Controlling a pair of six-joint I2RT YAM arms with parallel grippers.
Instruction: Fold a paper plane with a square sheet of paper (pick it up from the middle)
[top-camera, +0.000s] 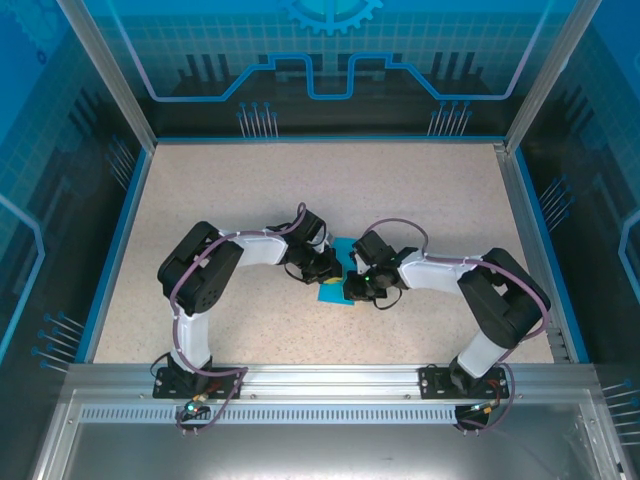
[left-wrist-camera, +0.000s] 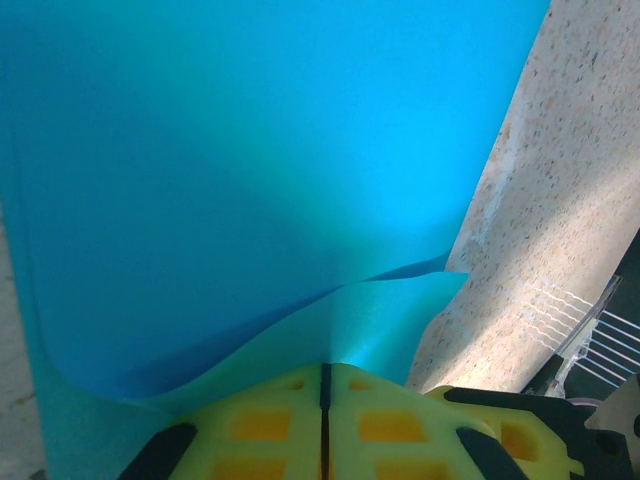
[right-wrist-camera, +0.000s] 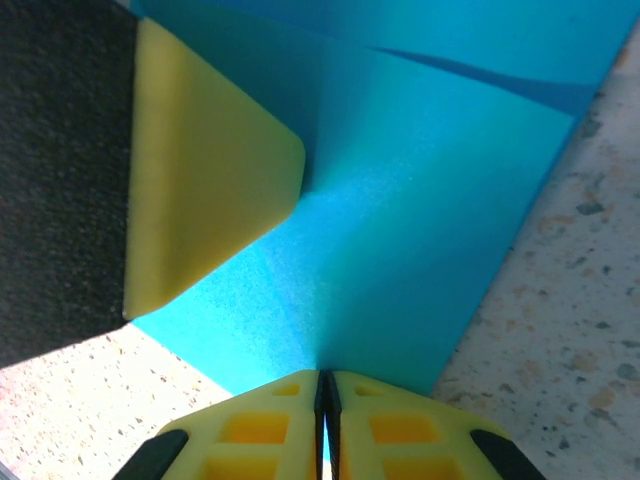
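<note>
The square sheet of paper (top-camera: 330, 293) lies mid-table, partly creased, between the two wrists that meet over it; in the top view only a small turquoise patch shows past them. The left gripper (left-wrist-camera: 323, 400) has its yellow jaws pressed together on a raised flap of the sheet, which curls up from the flat part below. The right gripper (right-wrist-camera: 322, 405) is slightly open at a sloping fold of the sheet. In the right wrist view a yellow finger (right-wrist-camera: 200, 170) of the left gripper and its black body cover that side of the paper. Around the sheet lies the speckled beige table (top-camera: 250, 190), bordered by a blue rim (top-camera: 117, 240) and clear walls (top-camera: 330, 60).
</note>
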